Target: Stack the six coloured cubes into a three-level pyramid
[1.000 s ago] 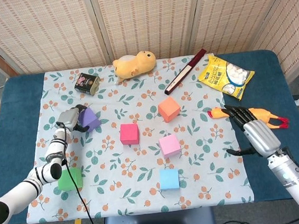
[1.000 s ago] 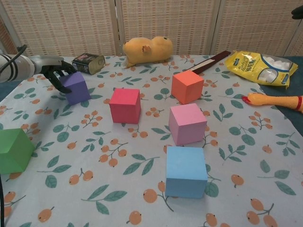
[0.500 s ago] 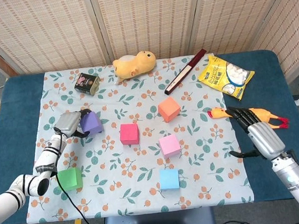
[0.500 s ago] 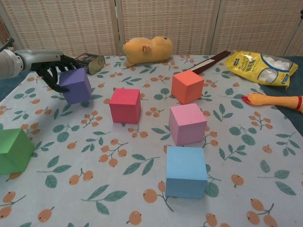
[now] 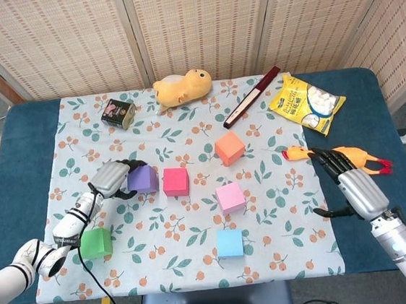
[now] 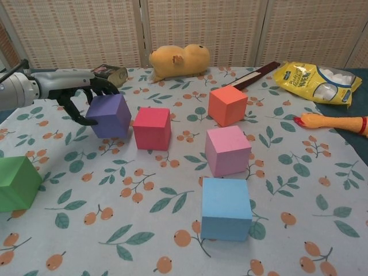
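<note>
One purple cube (image 6: 109, 114) in left hand (image 6: 75, 95).

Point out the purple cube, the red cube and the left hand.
purple cube (image 6: 110, 117): chest view, on its front face.
red cube (image 6: 152, 132): chest view, on its front face.
left hand (image 5: 109, 178): head view, on the silver back of the hand.
</note>
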{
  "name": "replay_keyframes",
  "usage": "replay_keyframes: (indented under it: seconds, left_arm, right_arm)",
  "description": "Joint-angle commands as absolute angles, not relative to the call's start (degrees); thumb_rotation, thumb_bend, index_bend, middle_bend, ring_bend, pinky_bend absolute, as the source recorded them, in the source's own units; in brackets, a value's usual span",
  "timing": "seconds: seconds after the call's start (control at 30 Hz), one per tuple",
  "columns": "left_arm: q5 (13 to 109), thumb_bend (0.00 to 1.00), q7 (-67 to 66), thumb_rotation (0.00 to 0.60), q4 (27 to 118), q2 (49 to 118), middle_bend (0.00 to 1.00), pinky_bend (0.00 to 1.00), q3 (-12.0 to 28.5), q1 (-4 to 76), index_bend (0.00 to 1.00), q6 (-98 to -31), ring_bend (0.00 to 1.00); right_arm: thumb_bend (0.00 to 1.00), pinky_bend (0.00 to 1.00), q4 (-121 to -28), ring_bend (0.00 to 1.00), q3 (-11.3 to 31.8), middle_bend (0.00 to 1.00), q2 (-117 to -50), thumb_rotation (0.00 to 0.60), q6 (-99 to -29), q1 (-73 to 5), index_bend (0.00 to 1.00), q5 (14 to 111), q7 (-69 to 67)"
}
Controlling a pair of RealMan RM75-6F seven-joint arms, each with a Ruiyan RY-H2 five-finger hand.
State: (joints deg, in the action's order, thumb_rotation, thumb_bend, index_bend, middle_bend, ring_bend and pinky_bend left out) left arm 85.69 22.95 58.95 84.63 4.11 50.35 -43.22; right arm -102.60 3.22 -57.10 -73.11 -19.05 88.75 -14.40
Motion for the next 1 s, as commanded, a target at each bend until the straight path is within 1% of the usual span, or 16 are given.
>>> replay_keyframes:
  seconds: [0.03,0.47,0.77,1.0]
  left_arm:
    - [85.78,0.31,22.60,0.600,57.33,85.97,0.23,0.33,3.98,51.15,0.38,-42.84,0.25]
    - [82.80,0.32,22.27,0.600,59.41,86.56,0.23,0.32,4.94,51.87,0.38,-40.93,0.25]
    - [80.08,0.32,19.15,0.600,61.67,86.41,0.21,0.33,5.70,52.43,0.37,-38.87,0.25]
    - [79.17,0.32,15.64,0.600,61.76,86.75,0.21,0.32,5.63,52.31,0.37,-39.01,0.25]
  right_arm:
    - [0.00,0.04,-102.69,0.00,3.20,0.01,-56.98,0.600,-73.22,-18.89,0.00,88.76,-14.40]
    - [0.00,0.04,-102.18,0.00,3.14,0.01,-56.67,0.600,-73.53,-18.23,0.00,88.87,-15.53]
    - [0.00,0.04,-101.41,0.00,3.19,0.01,-56.62,0.600,-73.37,-18.07,0.00,88.88,-16.50]
    - [0.00,0.04,-100.79,0.00,3.25,0.01,-56.83,0.600,-72.94,-18.16,0.00,88.78,-17.25]
